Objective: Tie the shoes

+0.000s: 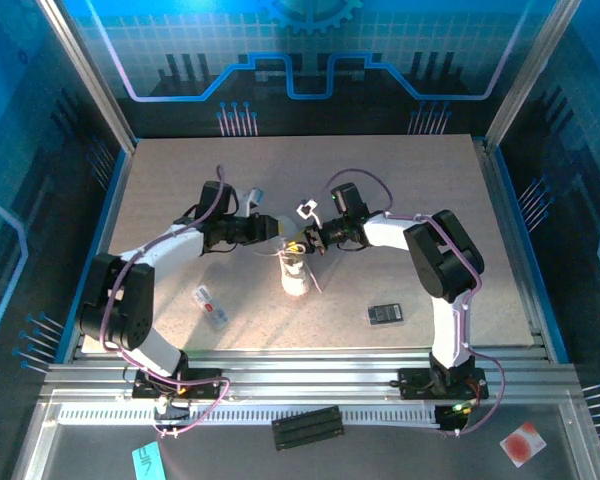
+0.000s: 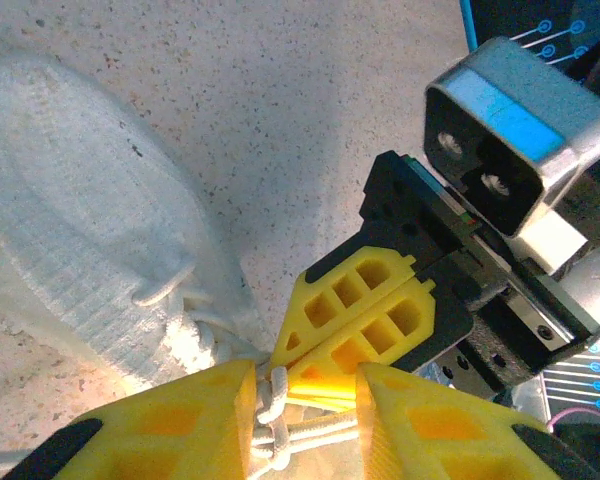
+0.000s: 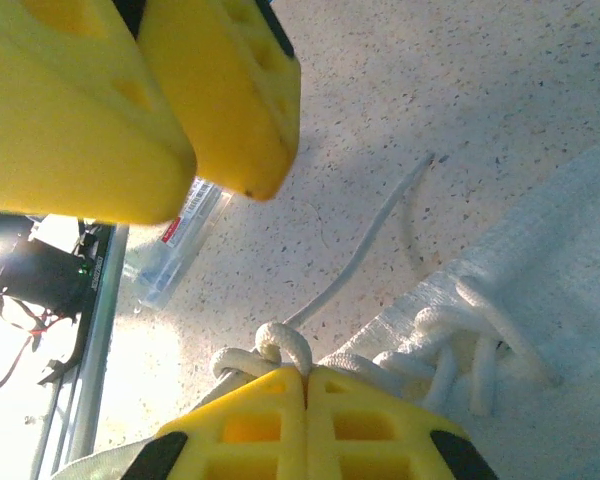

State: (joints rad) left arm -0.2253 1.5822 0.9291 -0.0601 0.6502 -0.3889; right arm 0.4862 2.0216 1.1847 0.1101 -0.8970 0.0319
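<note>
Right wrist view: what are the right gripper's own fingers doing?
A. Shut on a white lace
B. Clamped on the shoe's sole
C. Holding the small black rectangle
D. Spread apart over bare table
A: the right gripper has its yellow fingertips pressed together, with a loop of white lace pinched at the tips, just beside the shoe.

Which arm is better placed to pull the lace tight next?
Right, probably. The right gripper is shut on the lace by the shoe; the left gripper has its fingers apart, lace strands loose between them.
</note>
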